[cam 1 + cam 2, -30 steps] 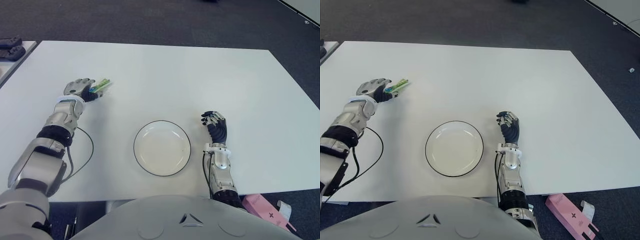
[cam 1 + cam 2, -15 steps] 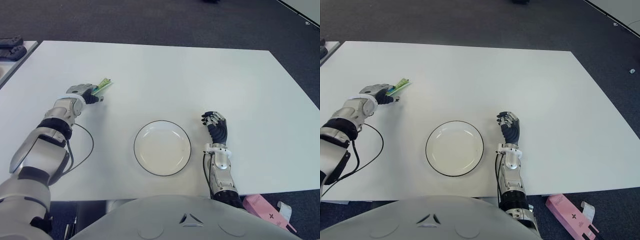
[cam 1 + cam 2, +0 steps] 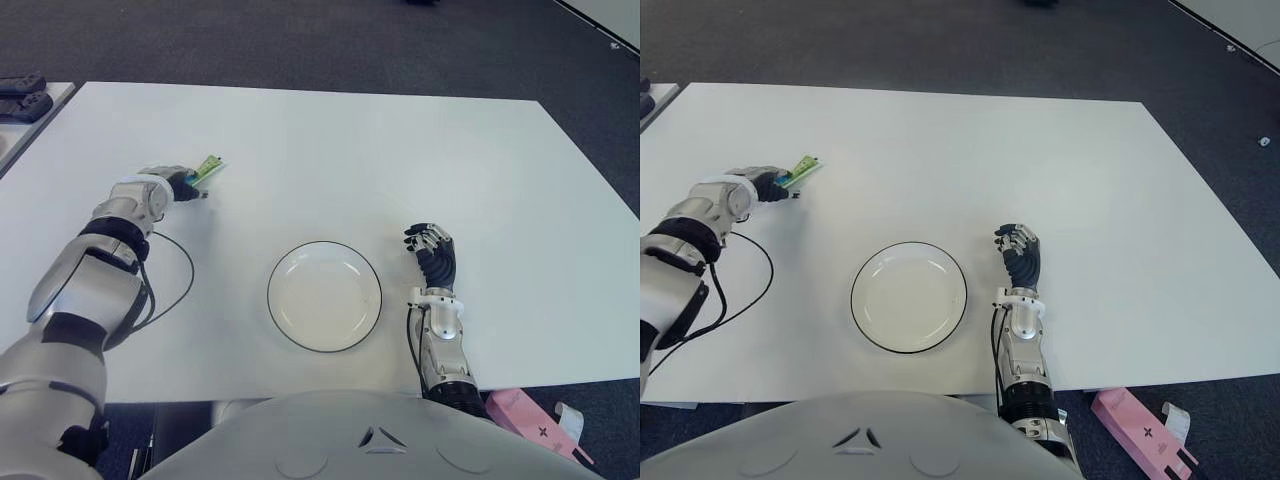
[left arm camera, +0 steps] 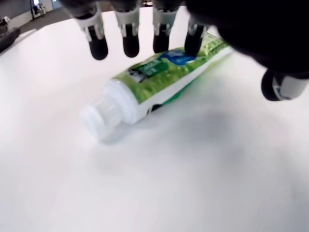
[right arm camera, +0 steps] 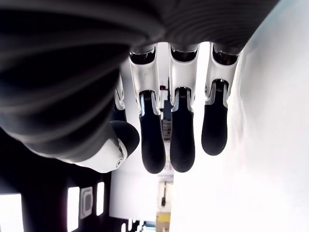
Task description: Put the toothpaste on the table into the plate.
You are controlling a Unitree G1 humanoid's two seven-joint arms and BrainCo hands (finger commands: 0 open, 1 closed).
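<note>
Toothpaste (image 4: 164, 82) lies flat on table (image 3: 400, 160); left hand (image 3: 172, 181) over it, fingers spread, holding nothing. Right hand (image 3: 433, 250) relaxed, empty, beside plate (image 3: 324, 296)

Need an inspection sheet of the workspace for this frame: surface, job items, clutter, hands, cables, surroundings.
Surface: white table, bare apart from the items below.
Job's things: toothpaste, green and white tube lying flat on the table at the robot's far left, cap on; plate, white with dark rim, empty, near the front edge.
Clutter: nothing seen on the table.
Hands: left hand over the toothpaste, fingers spread above the tube, not closed on it; right hand to the right of the plate, holding nothing.
Cables: black cable looping beside the left forearm.
Surroundings: dark carpet; pink box on the floor.
</note>
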